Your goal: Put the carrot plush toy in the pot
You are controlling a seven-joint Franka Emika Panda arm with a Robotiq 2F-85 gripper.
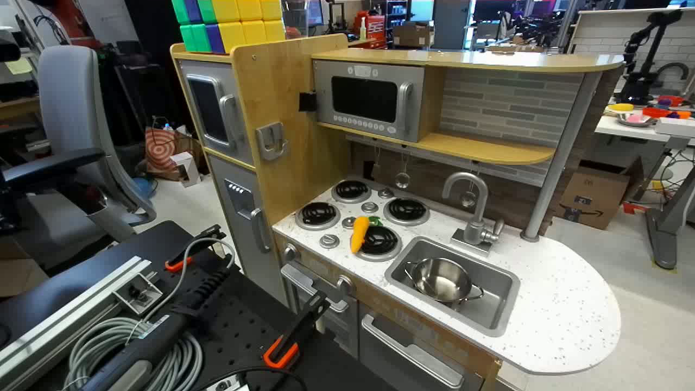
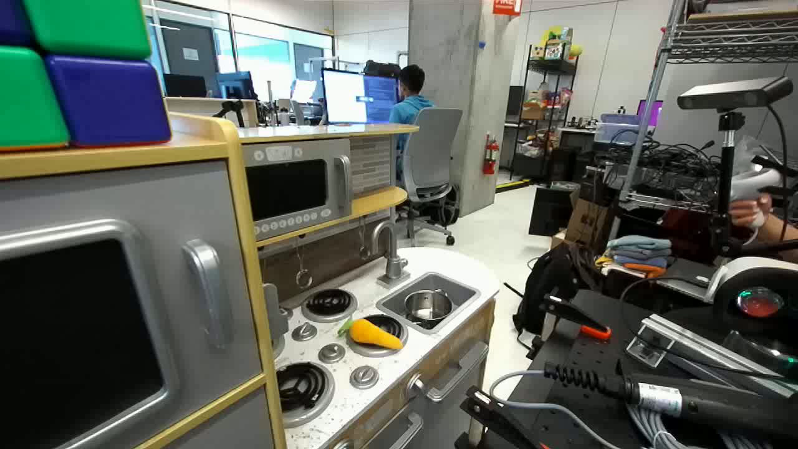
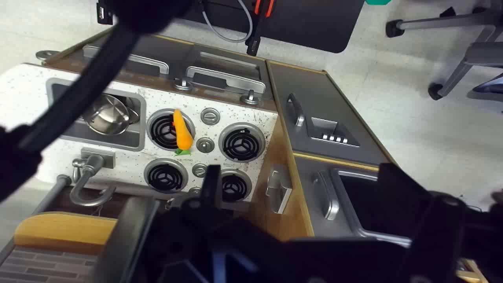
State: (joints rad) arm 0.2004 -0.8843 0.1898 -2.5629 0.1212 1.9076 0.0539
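Observation:
The carrot plush toy is orange with a green top and lies partly across a front burner, in both exterior views [image 1: 358, 234] [image 2: 375, 335] and the wrist view [image 3: 182, 131]. The small shiny silver pot stands in the sink basin, in both exterior views [image 1: 442, 278] [image 2: 427, 304] and in the wrist view [image 3: 107, 116]. My gripper [image 3: 300, 173] shows only in the wrist view. Its dark fingers are wide apart with nothing between them. It is high above the toy kitchen, apart from the toy and the pot. The exterior views do not show the gripper.
A grey sink [image 1: 502, 304] is set in the white speckled counter [image 1: 570, 309]. A faucet [image 1: 478, 212] rises behind it. A shelf with a microwave [image 1: 369, 100] overhangs the counter's back. A tall wooden side panel [image 1: 293, 141] borders the burners. A black table [image 1: 239, 315] stands in front.

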